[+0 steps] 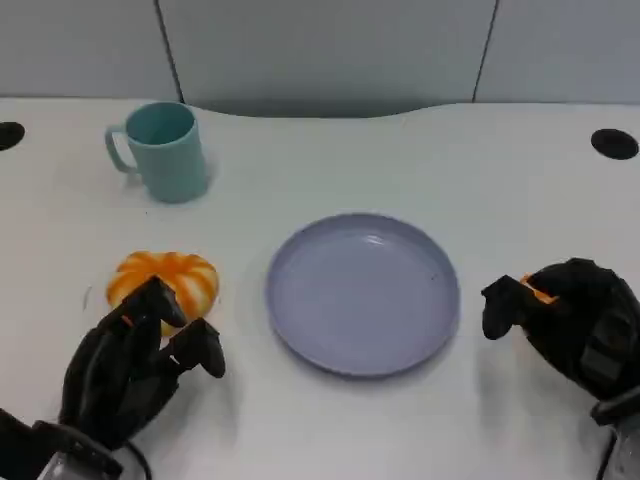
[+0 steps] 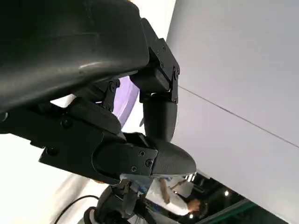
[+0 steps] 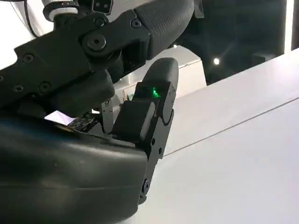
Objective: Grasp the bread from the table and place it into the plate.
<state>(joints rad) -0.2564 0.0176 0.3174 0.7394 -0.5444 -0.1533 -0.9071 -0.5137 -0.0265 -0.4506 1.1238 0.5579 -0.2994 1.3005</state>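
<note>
The bread [image 1: 165, 279] lies on the tabletop [image 1: 330, 420] left of the plate [image 1: 362, 292], the left hand [image 1: 140, 365] above it with fingers nearly closed and empty; probably light and soft, best cupped gently around its sides.

left hand [image 1: 140, 365]: we see matte black, blocky segments; small orange accents between the fingers; a silver cuff at the wrist, near left corner of the head view
right hand [image 1: 570, 315]: we see a rounded black shell; an orange fleck near the thumb; a grey-silver forearm edge at the near right corner
left wrist close-up: we note a glossy black shell [image 2: 70, 42]; small dark screws on the finger links; a smooth rounded fingertip [image 2: 168, 161]; a thin black cable below
right wrist close-up: we note a black shell [image 3: 65, 186]; round screw heads along the links; a green light [image 3: 153, 92] glowing on one finger segment
</note>
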